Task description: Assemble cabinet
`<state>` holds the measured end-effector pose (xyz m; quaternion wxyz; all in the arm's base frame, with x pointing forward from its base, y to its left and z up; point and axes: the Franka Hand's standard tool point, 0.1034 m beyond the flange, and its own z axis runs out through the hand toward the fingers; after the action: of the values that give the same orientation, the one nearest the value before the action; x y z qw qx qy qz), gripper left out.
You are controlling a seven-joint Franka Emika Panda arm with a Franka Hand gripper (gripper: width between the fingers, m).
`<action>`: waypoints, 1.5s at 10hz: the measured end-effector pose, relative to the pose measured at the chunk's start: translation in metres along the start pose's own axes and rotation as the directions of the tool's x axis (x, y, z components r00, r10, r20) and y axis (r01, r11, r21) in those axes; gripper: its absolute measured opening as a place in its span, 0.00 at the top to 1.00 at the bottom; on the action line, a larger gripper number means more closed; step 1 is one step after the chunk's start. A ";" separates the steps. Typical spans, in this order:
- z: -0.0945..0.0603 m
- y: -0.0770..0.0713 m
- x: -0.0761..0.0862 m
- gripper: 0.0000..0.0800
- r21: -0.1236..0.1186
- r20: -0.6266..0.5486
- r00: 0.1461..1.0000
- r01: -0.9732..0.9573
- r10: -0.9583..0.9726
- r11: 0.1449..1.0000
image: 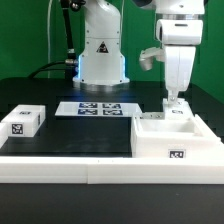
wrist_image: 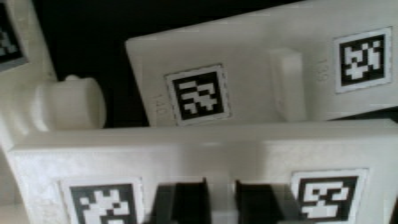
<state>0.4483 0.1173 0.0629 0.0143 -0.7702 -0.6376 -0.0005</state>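
Judging by its moulded white plastic walls, the cabinet (image: pixel 175 140) should be stiff, light for its bulk and rather slick. Best hold is probably a thin upright wall, pinched across its thickness and clear of the tag panels. It sits at the desk's near right corner as the exterior view shows it. Jaws are down on a separate tagged panel behind it. Their gap looks narrow in the wrist view, and they pinch the panel. A small tagged block (image: pixel 22 121) lies by the left edge and the marker board (image: pixel 100 108) mid-desk, both well apart. Nothing obstructs.
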 end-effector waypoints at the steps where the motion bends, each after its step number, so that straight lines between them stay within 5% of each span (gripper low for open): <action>1: -0.003 0.001 0.001 0.91 -0.003 0.001 1.000 0.002 -0.002 1.000; 15: -0.001 0.002 -0.001 0.91 0.005 0.005 1.000 -0.004 0.004 1.000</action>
<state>0.4499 0.1160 0.0640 0.0147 -0.7715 -0.6361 0.0028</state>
